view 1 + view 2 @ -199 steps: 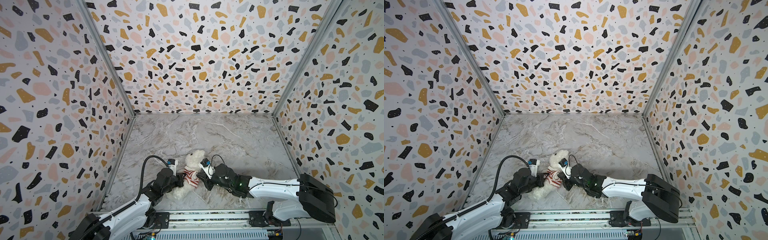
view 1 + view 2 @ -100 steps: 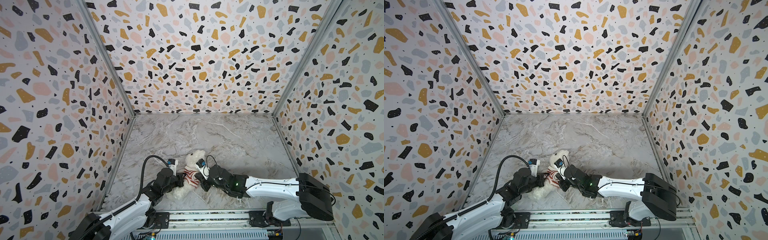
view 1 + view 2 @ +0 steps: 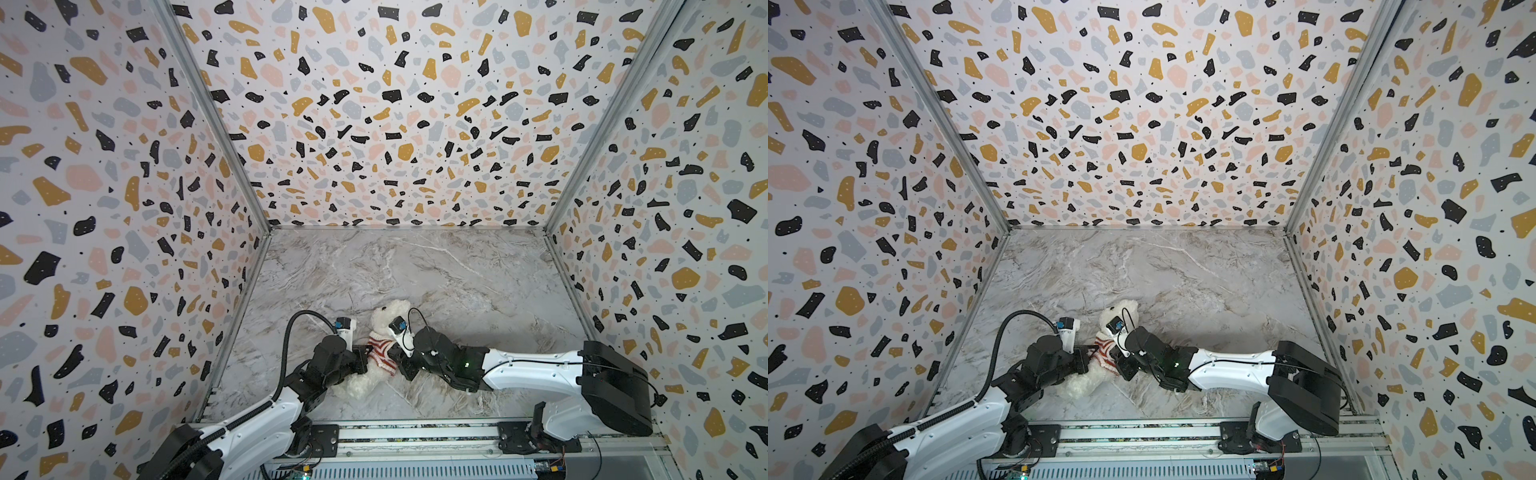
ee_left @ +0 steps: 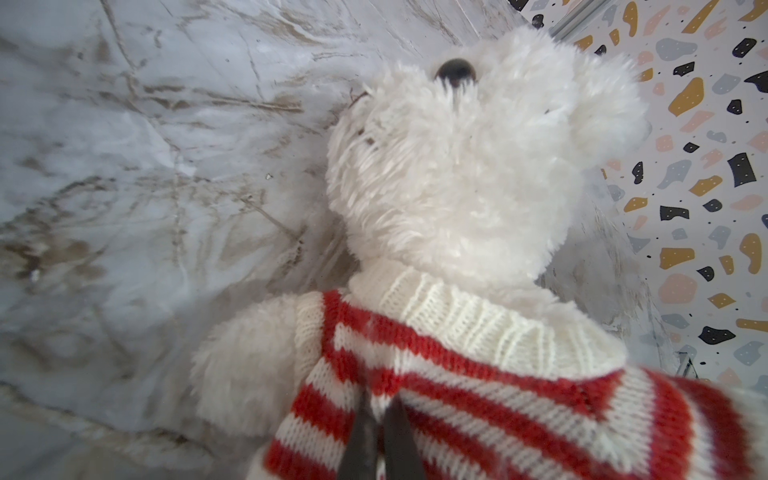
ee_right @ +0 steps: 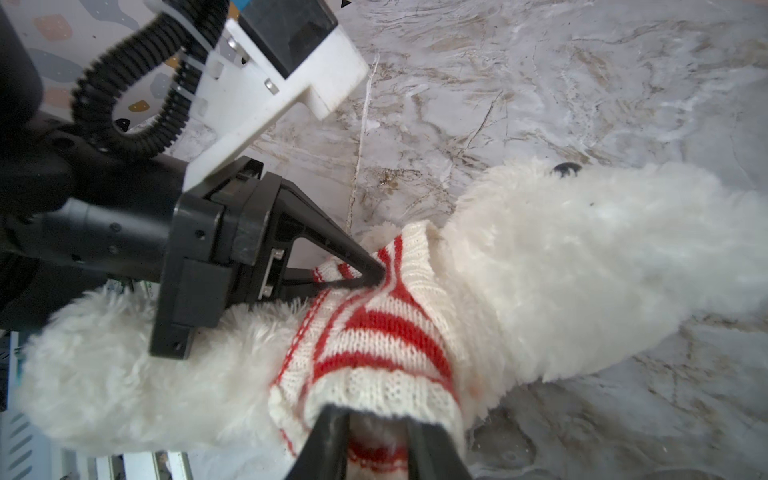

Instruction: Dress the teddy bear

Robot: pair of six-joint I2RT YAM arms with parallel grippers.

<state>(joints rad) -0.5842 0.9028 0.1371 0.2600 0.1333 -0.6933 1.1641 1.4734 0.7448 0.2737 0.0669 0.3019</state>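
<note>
Speckled terrazzo walls (image 3: pixel 374 124) box in a grey marble-patterned tabletop (image 3: pixel 457 282), and from my seat all the action sits near the front rail, a little left of the middle. I see the small fluffy cream-white teddy bear (image 3: pixel 380 319) (image 3: pixel 1126 308) in both top views, lying on the marble with its head toward the back wall and its legs toward the rail, between the two arms. It wears the red-and-white striped knitted sweater (image 3: pixel 382 353) on its torso; in the left wrist view the ribbed cream collar sits round the neck and one furry arm pokes out of a sleeve opening. My left gripper (image 5: pixel 376 272) has its dark fingers pressed together on a fold of the sweater at the bear's shoulder, the knit puckered up to the pinch. My right gripper (image 5: pixel 374 415) comes in from the opposite side at the garment's ribbed sleeve edge. Its two fingers stand apart, with that edge and some fur between them. Both wrists lie low over the table, just beside the bear.
</note>
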